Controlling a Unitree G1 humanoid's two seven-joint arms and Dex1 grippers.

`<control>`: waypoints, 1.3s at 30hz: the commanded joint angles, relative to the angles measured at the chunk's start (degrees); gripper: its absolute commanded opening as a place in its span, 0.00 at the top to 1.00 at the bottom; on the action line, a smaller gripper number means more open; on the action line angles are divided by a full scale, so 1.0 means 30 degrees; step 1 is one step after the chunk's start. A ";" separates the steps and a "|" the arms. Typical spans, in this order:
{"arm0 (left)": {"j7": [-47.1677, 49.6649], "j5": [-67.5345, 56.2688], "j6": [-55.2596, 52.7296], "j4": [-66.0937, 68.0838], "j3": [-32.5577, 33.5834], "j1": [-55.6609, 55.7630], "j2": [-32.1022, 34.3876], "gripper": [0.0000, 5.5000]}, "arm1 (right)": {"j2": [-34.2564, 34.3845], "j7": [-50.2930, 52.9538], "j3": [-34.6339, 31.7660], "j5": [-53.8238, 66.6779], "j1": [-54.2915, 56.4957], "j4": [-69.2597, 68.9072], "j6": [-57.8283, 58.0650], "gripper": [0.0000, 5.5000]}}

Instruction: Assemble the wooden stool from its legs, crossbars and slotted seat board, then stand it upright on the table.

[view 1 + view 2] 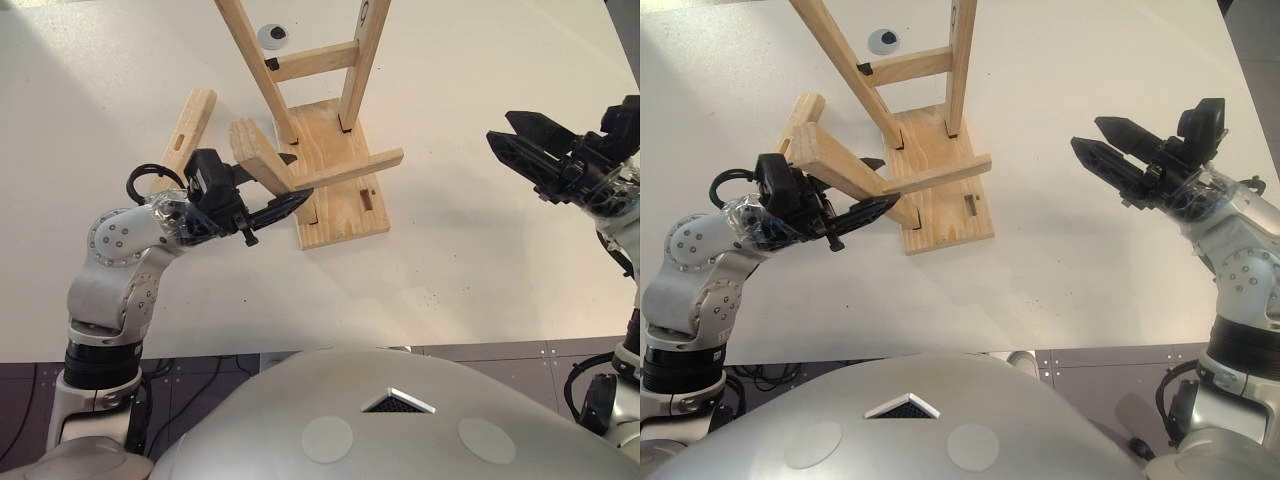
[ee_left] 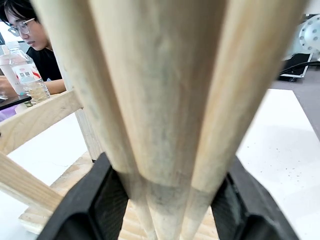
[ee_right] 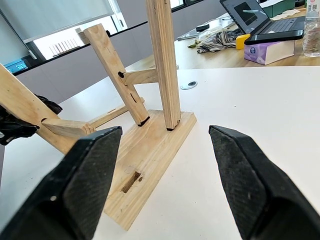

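Seat board [image 1: 345, 215] flat on table [image 1: 470, 270], two legs [image 1: 262, 80] upright in its slots. Left gripper [image 1: 285, 203] clamped on tilted third leg [image 1: 258, 155] over board's near-left corner. Right gripper [image 1: 503, 127] partly open, hovering well to the right.

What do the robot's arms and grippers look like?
The left arm and right arm are silver-grey shells with round bolted joints. The left gripper and right gripper are black, each with two tapering, pointed fingers. A black cable loops at the left wrist; clear wrap covers both wrists.
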State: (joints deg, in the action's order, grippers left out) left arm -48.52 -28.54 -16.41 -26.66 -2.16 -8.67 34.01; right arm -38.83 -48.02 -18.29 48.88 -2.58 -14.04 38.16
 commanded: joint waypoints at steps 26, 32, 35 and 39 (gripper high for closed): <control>-0.0185 0.3029 -0.0925 0.5936 0.1634 0.1262 0.4836 0.24 | 0.0287 0.0089 0.0293 -0.1023 -0.0471 -0.0135 -0.0816 0.42; 0.1856 0.3908 -0.0487 0.9505 0.3058 0.2298 0.3686 0.24 | 0.0274 0.0038 0.0263 -0.1251 -0.0865 -0.0337 -0.0994 0.42; 0.2684 0.4146 -0.0446 1.1090 0.3583 0.2322 0.3179 0.24 | 0.0221 -0.0046 0.0317 -0.1372 -0.0866 -0.0242 -0.1036 0.42; 0.3022 0.4464 0.0072 1.3067 0.3835 0.2599 0.2762 0.24 | 0.0154 -0.0232 0.0460 -0.1586 -0.0750 -0.0040 -0.1063 0.42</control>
State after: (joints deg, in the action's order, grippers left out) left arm -39.83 -16.19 -17.03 10.04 8.80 -1.89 42.68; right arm -38.65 -48.57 -17.34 44.63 -5.26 -14.21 35.54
